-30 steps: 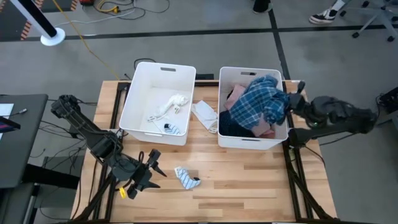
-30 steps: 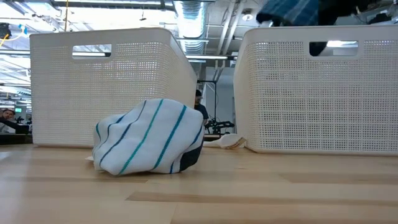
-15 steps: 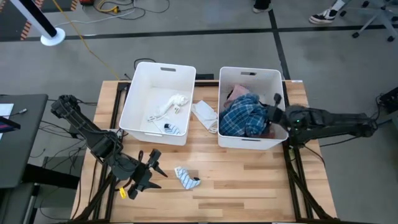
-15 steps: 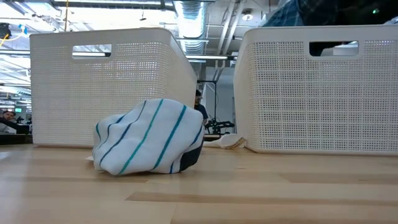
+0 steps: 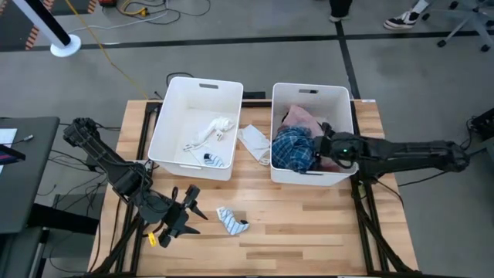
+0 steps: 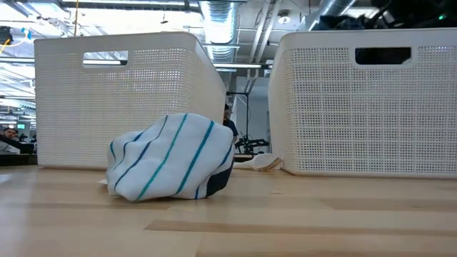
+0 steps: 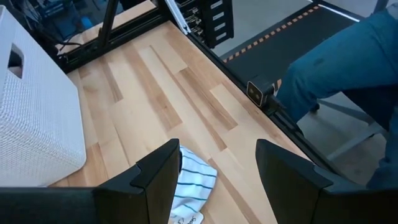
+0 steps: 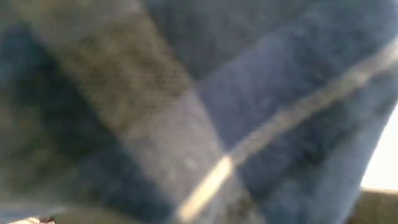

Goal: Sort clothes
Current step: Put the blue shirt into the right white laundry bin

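Observation:
A blue-white striped sock (image 5: 231, 220) lies on the wooden table near its front; it also shows in the low view (image 6: 171, 168) and the left wrist view (image 7: 189, 186). My left gripper (image 5: 185, 208) is open just left of the sock and touches nothing; the left wrist view (image 7: 217, 149) shows it open too. The blue plaid garment (image 5: 293, 148) lies bunched in the right tub (image 5: 311, 176) beside a pink garment (image 5: 302, 117). My right gripper (image 5: 323, 147) is down inside that tub, against the plaid cloth, which fills the right wrist view (image 8: 186, 112).
The left tub (image 5: 162, 131) holds white socks (image 5: 212, 130) and a striped sock (image 5: 216, 161). A white cloth (image 5: 255, 141) lies on the table between the tubs. Bare wood lies to the right of the striped sock near the front edge. A person's leg (image 7: 336, 68) shows beyond the table.
My right gripper has gone down and toward the table's left, from above the right tub's right rim into the tub. The blue plaid garment went with it: it hung spread above the rim and now lies lower, bunched inside the tub.

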Controlling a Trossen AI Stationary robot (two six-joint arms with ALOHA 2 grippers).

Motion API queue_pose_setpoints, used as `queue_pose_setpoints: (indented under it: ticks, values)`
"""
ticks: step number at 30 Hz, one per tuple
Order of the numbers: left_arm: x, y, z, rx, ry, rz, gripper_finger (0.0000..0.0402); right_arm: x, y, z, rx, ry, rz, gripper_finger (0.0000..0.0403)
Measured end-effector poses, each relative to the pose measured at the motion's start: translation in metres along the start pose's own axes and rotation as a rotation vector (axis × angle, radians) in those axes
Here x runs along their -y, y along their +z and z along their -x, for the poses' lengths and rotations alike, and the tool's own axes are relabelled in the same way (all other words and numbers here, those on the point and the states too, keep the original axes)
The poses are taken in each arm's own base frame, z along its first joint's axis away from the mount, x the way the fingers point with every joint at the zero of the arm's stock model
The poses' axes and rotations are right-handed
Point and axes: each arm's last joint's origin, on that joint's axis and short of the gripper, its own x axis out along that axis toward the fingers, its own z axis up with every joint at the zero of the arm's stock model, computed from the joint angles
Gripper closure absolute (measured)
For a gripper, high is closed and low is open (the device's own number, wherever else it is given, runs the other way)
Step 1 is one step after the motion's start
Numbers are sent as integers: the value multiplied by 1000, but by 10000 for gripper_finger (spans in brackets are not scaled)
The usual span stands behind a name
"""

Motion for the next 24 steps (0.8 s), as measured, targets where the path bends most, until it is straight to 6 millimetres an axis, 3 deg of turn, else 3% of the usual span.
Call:
queue_pose_setpoints:
  ticks: [12, 24]
  values:
    - [0, 0, 0, -1, -6, 8, 196, 2, -20, -42, -239, -27, -81, 367]
    - [2, -3, -4, -34, -22, 23, 196, 4, -40, -69, -400, 28, -172, 367]
